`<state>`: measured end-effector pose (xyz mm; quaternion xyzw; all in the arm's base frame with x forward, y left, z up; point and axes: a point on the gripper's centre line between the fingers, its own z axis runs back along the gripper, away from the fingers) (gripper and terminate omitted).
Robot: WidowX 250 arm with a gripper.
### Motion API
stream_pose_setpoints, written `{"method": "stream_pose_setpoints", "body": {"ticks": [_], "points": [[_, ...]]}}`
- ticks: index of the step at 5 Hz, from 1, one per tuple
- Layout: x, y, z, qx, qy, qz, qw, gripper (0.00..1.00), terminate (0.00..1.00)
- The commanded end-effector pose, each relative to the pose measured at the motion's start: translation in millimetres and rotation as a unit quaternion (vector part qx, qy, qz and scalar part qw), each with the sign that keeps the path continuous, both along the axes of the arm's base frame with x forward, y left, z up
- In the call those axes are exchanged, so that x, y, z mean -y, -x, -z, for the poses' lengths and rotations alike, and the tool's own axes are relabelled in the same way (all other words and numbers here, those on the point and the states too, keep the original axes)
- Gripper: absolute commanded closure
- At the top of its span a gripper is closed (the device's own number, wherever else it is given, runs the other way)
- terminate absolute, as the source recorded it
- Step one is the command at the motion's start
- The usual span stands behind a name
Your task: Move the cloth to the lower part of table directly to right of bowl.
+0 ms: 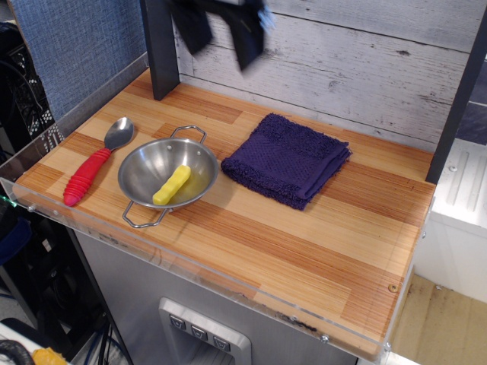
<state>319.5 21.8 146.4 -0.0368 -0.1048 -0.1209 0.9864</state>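
The dark purple-navy cloth (287, 159) lies flat and folded on the wooden table (304, 243), toward the back, just right of and slightly behind the steel bowl (167, 173). The bowl holds a yellow piece (172, 185). My gripper (222, 34) is a blurred black shape high at the top of the view, above the table's back edge and left of the cloth. Its two fingers hang down apart and hold nothing.
A spoon with a red handle (93, 167) lies left of the bowl. A dark post (160, 53) stands at the back left and another (456, 106) at the right. A plank wall runs behind; a clear acrylic rim (190, 266) edges the front.
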Motion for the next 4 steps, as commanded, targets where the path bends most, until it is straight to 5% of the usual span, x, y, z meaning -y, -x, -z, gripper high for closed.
{"method": "stream_pose_setpoints", "body": {"ticks": [1, 4], "points": [[-1.4, -35.8, 44.7, -0.01, -0.053, -0.004, 0.9986, 0.0, 0.0], [-1.2, -35.6, 80.1, -0.035, -0.071, -0.018, 0.9967, 0.0, 0.0]]}}
